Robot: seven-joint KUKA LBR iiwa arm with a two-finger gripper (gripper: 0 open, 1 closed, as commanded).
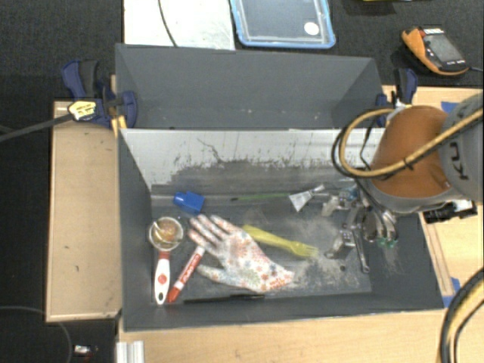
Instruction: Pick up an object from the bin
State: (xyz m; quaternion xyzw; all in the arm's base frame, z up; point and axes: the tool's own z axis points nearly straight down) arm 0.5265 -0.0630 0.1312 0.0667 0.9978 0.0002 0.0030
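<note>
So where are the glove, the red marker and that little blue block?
glove [246, 259]: camera view, on its patterned palm.
red marker [184, 274]: camera view, midway along its barrel.
blue block [189, 200]: camera view, on its top face.

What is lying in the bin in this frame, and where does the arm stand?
bin: one, grey metal, middle of the view
glove: one, white with a coloured print, flat on the floor, front centre
marker: one, red, front left, beside the glove
round-headed tool: one, red and white handle with a brownish head, front left
small block: one, blue, back left
long yellow piece: one, yellow, at the glove's right edge
thin stick: one, green, along the rear wall
small metal piece: one, silvery, back, right of centre
pincer: one, dark metal, low on the right, just right of the long yellow piece
orange cover: one, orange, with cables, above the pincer
</note>
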